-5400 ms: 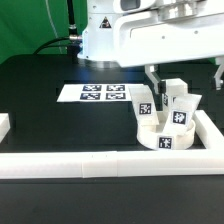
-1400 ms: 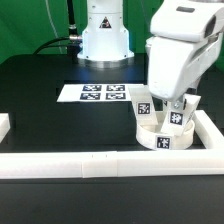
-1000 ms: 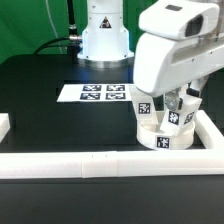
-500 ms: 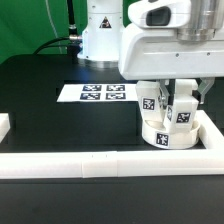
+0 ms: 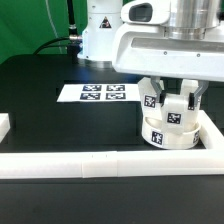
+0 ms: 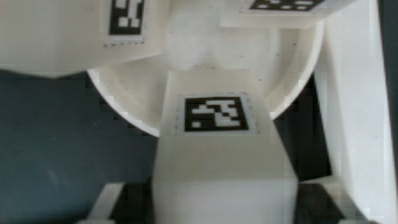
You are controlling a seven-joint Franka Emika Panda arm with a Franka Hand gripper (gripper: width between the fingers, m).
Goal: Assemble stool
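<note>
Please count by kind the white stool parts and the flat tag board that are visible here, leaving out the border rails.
Thick round white plastic disc seat: 1
Short blocky white plastic legs with black-and-white square tags: 3
Thin flat white marker board: 1
Total: 5

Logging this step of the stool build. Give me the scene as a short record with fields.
gripper: gripper low over the stool parts, fingers either side of one leg
held part: leg, tag facing the wrist camera
seat: seat in the corner formed by the border rails
marker board: marker board flat on the table, untouched
closure: closed on the leg
</note>
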